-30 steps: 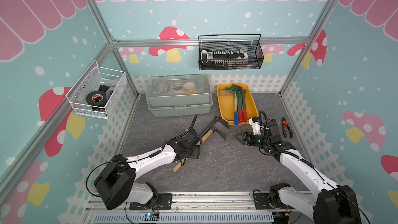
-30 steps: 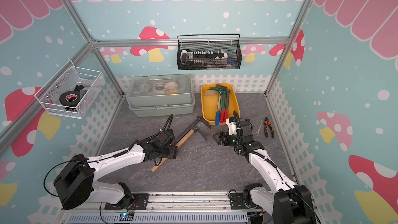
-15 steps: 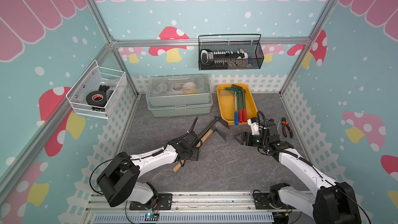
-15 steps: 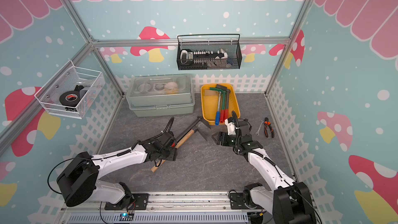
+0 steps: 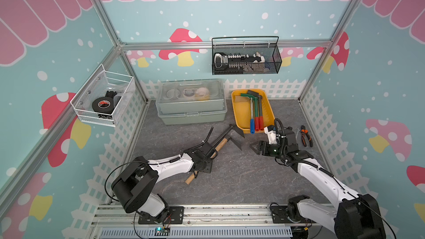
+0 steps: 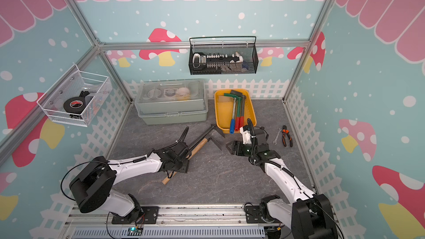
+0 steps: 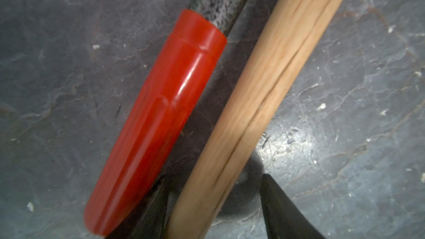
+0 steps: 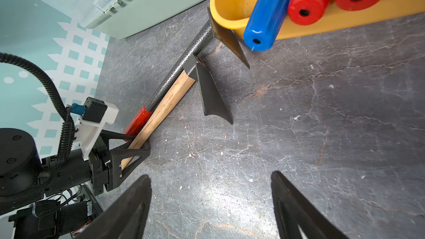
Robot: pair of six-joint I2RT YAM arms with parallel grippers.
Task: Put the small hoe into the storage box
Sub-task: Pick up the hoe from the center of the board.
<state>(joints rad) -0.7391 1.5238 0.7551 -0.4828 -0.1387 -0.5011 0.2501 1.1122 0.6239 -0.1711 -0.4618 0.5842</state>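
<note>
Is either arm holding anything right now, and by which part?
Nothing held. The left gripper has its fingers straddling the wooden-handled hoe at its handle, gap on one side; the right gripper is open, empty.

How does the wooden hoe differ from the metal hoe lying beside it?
The wooden hoe has a plain wood shaft; the metal hoe has a speckled dark one with a red grip. The left gripper straddles the wooden hoe; the metal hoe lies outside its jaws. The metal hoe's head reaches nearer the yellow tray. Both lie parallel on the floor.

Grey tabletop [image 5: 241, 180] bears green case [image 5: 190, 111], yellow storage box [image 5: 240, 113], wooden hoe [image 5: 222, 144], metal hoe [image 5: 220, 135], pliers [image 5: 305, 135], wrench [image 5: 298, 132].
</note>
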